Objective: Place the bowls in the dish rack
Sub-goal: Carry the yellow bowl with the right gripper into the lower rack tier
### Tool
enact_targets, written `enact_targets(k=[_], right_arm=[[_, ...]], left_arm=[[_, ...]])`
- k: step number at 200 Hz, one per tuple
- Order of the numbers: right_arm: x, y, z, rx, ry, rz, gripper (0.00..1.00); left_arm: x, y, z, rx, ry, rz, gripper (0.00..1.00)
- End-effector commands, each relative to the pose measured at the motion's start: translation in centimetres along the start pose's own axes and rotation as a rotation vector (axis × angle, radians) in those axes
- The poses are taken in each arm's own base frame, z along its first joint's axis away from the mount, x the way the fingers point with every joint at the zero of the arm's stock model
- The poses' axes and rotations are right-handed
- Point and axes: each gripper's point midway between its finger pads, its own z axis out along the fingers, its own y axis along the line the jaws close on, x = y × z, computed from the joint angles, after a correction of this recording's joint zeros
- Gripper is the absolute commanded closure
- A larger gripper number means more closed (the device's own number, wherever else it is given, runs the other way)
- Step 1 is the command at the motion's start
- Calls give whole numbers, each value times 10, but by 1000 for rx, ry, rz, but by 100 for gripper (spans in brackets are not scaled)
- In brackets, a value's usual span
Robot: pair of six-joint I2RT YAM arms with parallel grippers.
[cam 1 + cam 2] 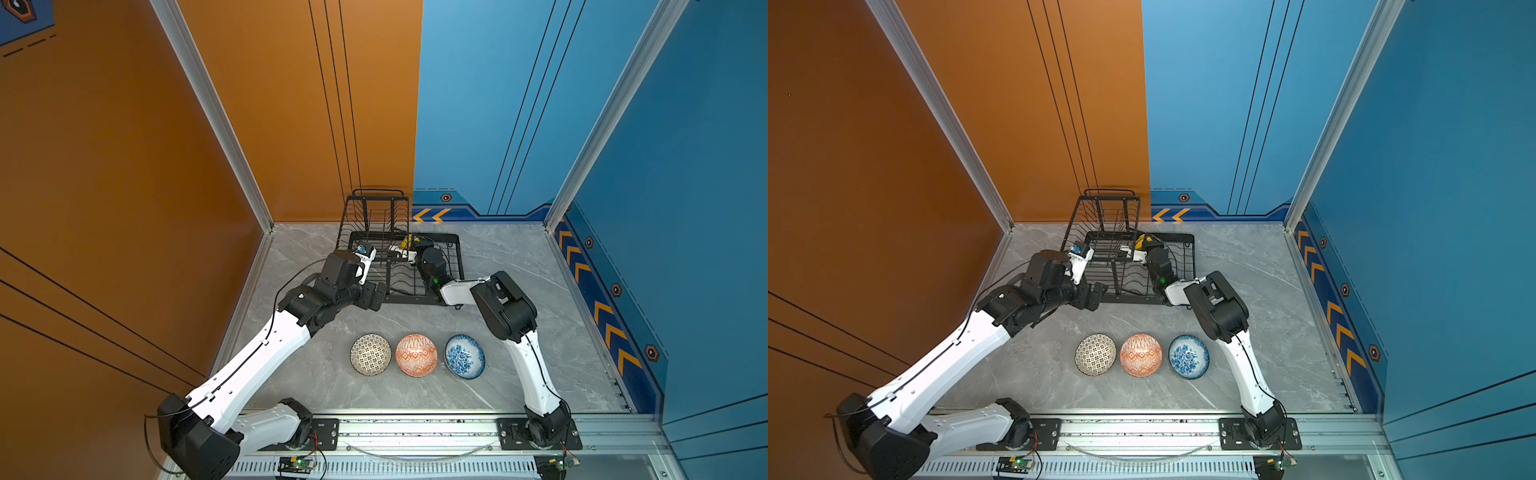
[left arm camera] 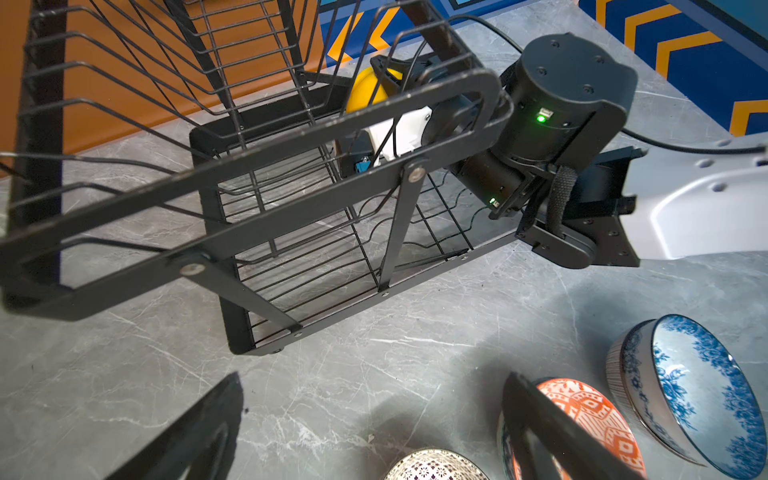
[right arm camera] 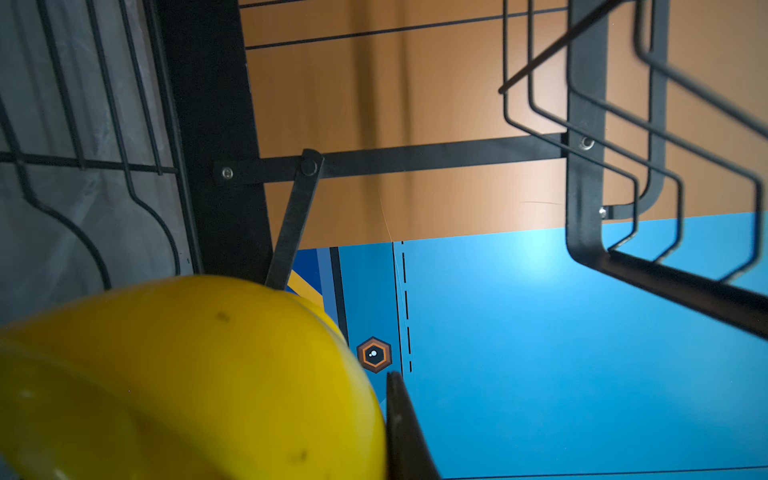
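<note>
You have four bowls in view, one dish rack (image 1: 451,257) and two tools.

The rack sits at the far middle of the desk (image 1: 519,291), just above centre in both top views. Its raised basket tier is on the left and its low tray stretches to the right.

One bowl is at the rack: the yellow bowl (image 3: 199,374). Your right tool (image 1: 410,248) reaches in over the low tray and is closed tight on this bowl's rim. The bowl is held on edge at the far side of the tray, just right of the raised tier. You cannot tell from these views whether it rests on the wires.

The other three bowls stand in one row on the bare desk, low in the centre of both top views and well apart from the rack. From left to right you have the dark-and-white bowl (image 1: 370,354), the orange-and-white bowl (image 1: 416,355) and the blue-and-white bowl (image 1: 465,356). All three are upright with mouths up, each just beside the next.

Your left tool (image 2: 372,386) has its jaws spread as wide as they go and holds nothing. It hangs over the desk at the rack's near left corner, between the rack and the row of three
</note>
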Motion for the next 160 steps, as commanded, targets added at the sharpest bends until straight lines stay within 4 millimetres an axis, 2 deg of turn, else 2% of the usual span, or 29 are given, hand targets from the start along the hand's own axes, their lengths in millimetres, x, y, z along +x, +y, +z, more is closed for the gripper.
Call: enact_targets(k=[1,52,160], right_arm=[[-4,-22,9,89,-11,19,100],[-14,-16,14,77,-33,46,100],[-30,2,5,23,-50,104,100]], left_arm=[[-8,3,-9,-17,-14,18,2],[-8,2,-9,-11,-10,12,2],[-6,1,-7,-4,1,11,2]])
